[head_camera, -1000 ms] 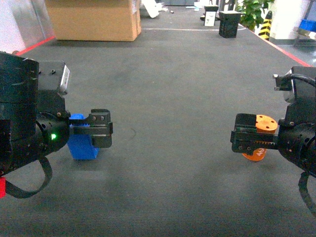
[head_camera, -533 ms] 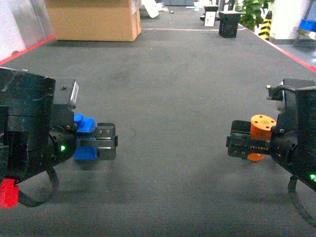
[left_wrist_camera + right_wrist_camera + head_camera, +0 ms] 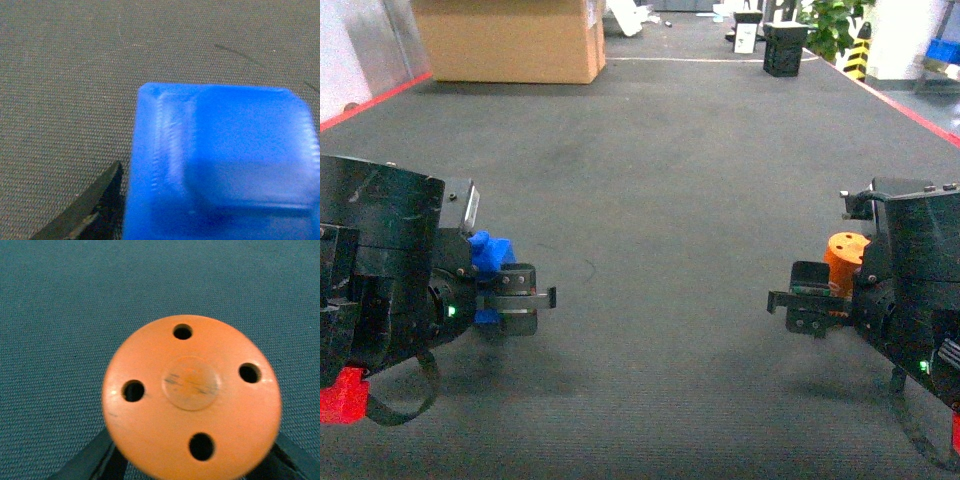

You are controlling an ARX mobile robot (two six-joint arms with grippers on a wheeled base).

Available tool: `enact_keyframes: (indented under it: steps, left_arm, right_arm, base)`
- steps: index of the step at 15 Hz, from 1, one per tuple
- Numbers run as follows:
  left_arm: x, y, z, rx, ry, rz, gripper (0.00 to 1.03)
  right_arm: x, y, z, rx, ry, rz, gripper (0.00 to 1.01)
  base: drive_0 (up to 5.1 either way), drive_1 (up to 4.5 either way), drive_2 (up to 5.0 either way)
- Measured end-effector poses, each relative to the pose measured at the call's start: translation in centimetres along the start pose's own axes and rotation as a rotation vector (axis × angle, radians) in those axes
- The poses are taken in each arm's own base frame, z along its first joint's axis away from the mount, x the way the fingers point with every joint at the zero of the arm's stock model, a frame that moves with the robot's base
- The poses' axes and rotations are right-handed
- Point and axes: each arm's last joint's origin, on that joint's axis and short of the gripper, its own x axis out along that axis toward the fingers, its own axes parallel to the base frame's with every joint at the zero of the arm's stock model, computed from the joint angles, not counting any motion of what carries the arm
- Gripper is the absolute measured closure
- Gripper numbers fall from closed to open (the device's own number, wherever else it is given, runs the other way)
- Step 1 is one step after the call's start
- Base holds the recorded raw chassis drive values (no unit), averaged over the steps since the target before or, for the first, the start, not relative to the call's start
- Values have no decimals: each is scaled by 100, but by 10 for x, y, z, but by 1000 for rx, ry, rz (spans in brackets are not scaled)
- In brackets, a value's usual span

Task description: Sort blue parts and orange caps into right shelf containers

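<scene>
- Blue plastic fills our left wrist view: the blue part [image 3: 220, 165], a blocky piece with rounded corners, sits between the closing fingers of our left gripper [image 3: 520, 300], one dark finger [image 3: 90, 210] showing at its lower left edge.
- From the head view the blue part pokes up and back behind the left jaws, above the grey carpet floor [image 3: 650, 180]; we judge it still rests on the carpet, though the contact itself is hidden.
- Our right gripper [image 3: 800, 305] is closing around the orange cap [image 3: 847, 255], which rises just behind the jaws on the right side of the head view.
- Neither piece is in hand yet, so we judge the step to be the grasp of both. Neither shelf nor any container near us is in view; a cardboard box [image 3: 510, 40], a potted plant [image 3: 835, 25], black bins and blue boxes stand far off.
- Next move, as we judge it: finish closing both grippers and lift the pieces, then bring each arm over its own container before letting go, keeping blue and orange separate.
- Orientation of the cap: its round face with four holes points straight at the right wrist camera, so its long axis runs roughly upright in the head view.
- Orientation of the blue part: its broad flat face is toward the left wrist camera; we cannot tell its long axis, since the lower part is cut off.
</scene>
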Motion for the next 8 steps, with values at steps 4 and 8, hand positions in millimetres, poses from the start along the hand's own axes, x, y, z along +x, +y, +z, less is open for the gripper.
enact_keyframes:
  steps: [4, 8]
  left_arm:
    - [-2, 2, 0, -10, -24, 5, 60]
    - [-93, 27, 41, -98, -406, 96, 60]
  right_arm:
    - [-3, -1, 3, -8, -11, -7, 59]
    - [-85, -25, 50, -6, -307, -46, 60]
  base:
    - [0, 0, 0]
    - [0, 0, 0]
